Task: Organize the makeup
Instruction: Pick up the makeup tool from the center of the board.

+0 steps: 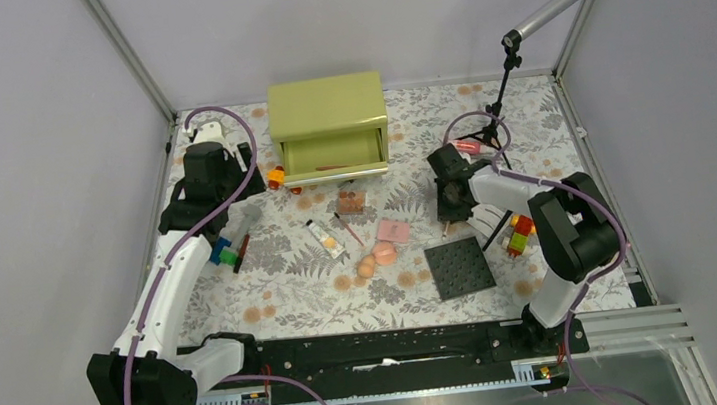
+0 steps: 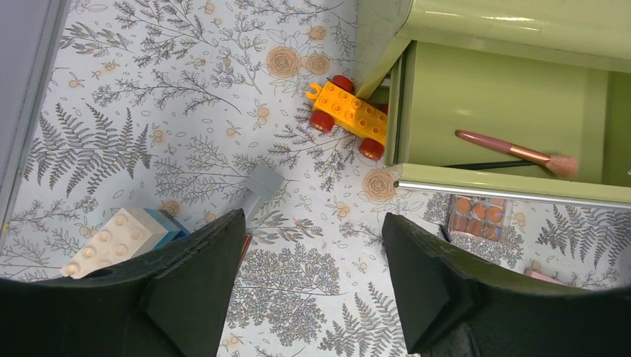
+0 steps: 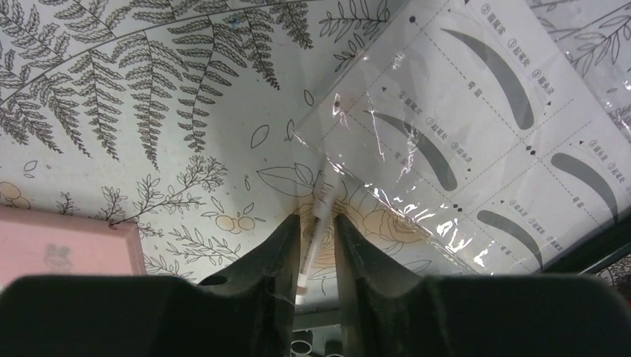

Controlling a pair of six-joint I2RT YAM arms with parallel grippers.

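The open drawer (image 2: 506, 104) is bare apart from a brush (image 2: 513, 152) and a thin dark stick along its front wall. A toy car (image 2: 348, 116) touches its left corner; a palette (image 2: 478, 216) lies just before it. A grey object lies between these and the blocks (image 2: 119, 238) at left.

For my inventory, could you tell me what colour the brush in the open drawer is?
The brush is pink with peach bristles, clearest in the left wrist view.

Two arms out, one gripper spread, the other nearly closed.
The left arm (image 1: 167, 283) stretches forward, the left gripper (image 2: 309, 223) tilted to the right with its black fingers (image 2: 208, 260) wide apart and holding nothing. The right arm (image 1: 563, 226) folds inward. The right gripper (image 3: 318, 223) has its fingers close together on either side of a thin white stick (image 3: 321, 195); contact unclear.
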